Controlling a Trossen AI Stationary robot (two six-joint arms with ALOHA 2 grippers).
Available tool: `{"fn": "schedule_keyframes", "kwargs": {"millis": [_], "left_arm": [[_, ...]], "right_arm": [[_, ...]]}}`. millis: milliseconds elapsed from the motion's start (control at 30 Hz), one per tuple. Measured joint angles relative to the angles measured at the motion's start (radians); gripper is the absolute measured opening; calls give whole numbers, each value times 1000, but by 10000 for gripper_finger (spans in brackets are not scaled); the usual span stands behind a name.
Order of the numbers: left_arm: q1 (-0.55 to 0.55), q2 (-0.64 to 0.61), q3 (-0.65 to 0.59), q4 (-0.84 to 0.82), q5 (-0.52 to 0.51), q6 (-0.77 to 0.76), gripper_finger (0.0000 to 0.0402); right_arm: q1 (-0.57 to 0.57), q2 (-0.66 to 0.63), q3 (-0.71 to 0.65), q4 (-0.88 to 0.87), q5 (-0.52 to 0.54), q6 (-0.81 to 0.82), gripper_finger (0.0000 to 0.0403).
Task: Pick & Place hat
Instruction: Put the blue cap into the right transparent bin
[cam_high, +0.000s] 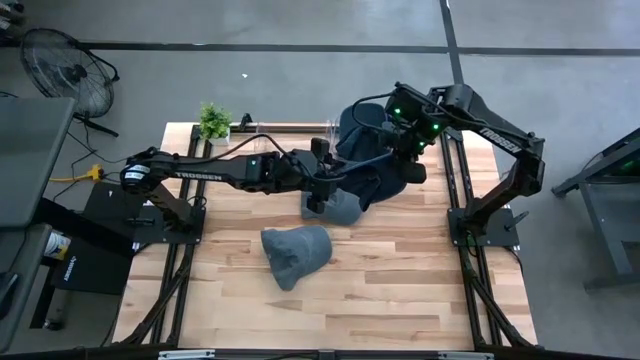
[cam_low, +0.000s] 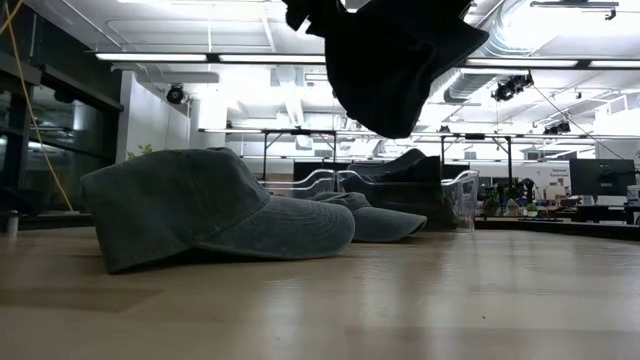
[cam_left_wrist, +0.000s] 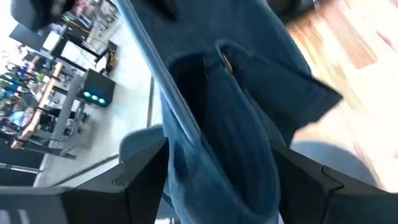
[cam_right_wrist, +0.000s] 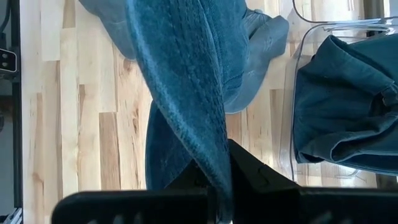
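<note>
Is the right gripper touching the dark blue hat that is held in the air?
Touching. In the right wrist view the right gripper has its fingers pinched on the edge of the dark blue hat, with no gap.

Two black jointed arms with white lettering, green lights glowing on the right arm (cam_high: 470, 115).

plant (cam_high: 213, 121) at table's (cam_high: 400, 290) far-left corner | fan (cam_high: 62, 63) on floor | monitor (cam_low: 598, 177) in background
</note>
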Motion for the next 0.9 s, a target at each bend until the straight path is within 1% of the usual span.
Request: {"fn": "schedule_keyframes", "kwargs": {"millis": [133, 400, 500, 600, 667, 733, 900], "left_arm": [[0, 0, 0, 46, 1, 2, 250], [0, 0, 0, 47, 1, 2, 250], [0, 0, 0, 70, -5, 2, 250], [0, 0, 0, 88, -22, 2, 241], [0, 0, 0, 92, -26, 2, 222], [0, 0, 0, 91, -26, -1, 195], [0, 0, 0, 91, -26, -37, 102]], "right_arm": [[0, 0, 0, 3, 1, 0, 5], [0, 0, 0, 3, 1, 1, 5], [0, 0, 0, 3, 1, 1, 5], [0, 0, 0, 4, 1, 2, 5], [0, 0, 0, 5, 1, 3, 5], [0, 0, 0, 7, 1, 3, 5], [0, 0, 0, 7, 1, 3, 5]]}}
